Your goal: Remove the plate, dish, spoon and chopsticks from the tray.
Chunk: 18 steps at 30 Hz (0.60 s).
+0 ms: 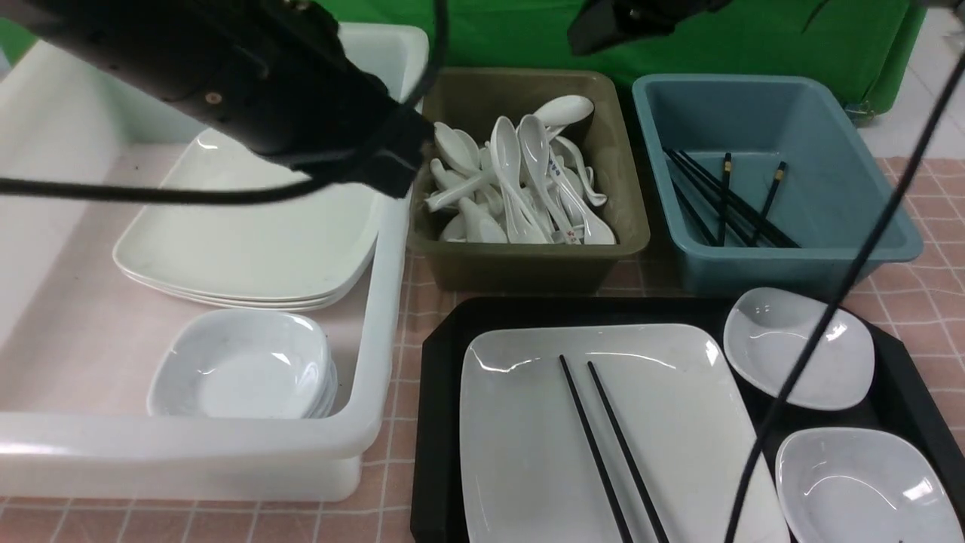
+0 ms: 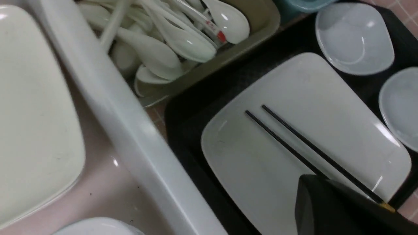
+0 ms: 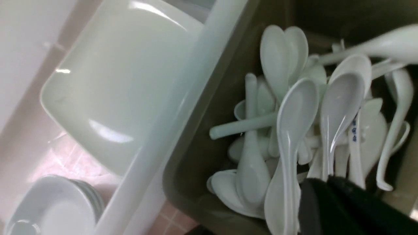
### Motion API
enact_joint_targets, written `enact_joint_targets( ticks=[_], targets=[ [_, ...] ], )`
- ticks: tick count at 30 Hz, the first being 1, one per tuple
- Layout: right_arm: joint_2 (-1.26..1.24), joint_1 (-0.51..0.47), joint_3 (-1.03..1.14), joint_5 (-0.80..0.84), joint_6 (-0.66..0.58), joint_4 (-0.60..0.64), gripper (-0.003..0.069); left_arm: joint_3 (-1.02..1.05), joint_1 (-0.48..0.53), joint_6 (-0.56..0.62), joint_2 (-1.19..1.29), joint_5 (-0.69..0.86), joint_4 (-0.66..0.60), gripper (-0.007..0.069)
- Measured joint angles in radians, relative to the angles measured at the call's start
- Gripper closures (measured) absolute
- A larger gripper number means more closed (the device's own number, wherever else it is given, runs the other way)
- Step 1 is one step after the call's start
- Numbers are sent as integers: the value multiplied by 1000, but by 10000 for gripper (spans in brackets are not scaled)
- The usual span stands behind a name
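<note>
Tray: black [image 1: 441, 422], part of its near side cut off in my front view; one plate, two dishes and the chopsticks are on it.
Plate: big white one [image 1: 520, 430] flat on the tray, still to clear.
Chopsticks: the pair [image 1: 622, 445] lies across the plate, slightly apart, untouched by either claw. I judge they should come off before the plate, or they may roll when it tips.
Dishes: one [image 1: 803, 347] in the far corner, the other [image 1: 867, 483] nearer me, just beside the plate; both left to do.
Spoon: I see none on the tray. Many lie in the olive bin [image 1: 528, 264]; I judge the task's spoon is among them, though I can't tell which.
Right claw: [image 3: 321, 184] jaws together over the spoons, nothing seen between them.
Left claw: [image 2: 315, 182] closed up narrow, carrying nothing I can see.
Blue bin: [image 1: 791, 260] holds other chopsticks, so likely where this pair goes.
White tub: [image 1: 392, 264] holds stacked plates and dishes, the likely home for mine.
Progress: early, I'd say; spoon probably done, the rest waiting.
</note>
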Motion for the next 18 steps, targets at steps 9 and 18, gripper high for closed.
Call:
enact_joint_targets(
  ticks=[9, 18],
  targets=[
    [-419, 61, 803, -6, -28, -158, 337, 181, -203, -2, -42, -59, 23, 627],
    [-453, 273, 1332, -229, 89, -331, 4, 392, -210, -5, -49, -192, 18, 627]
  ],
)
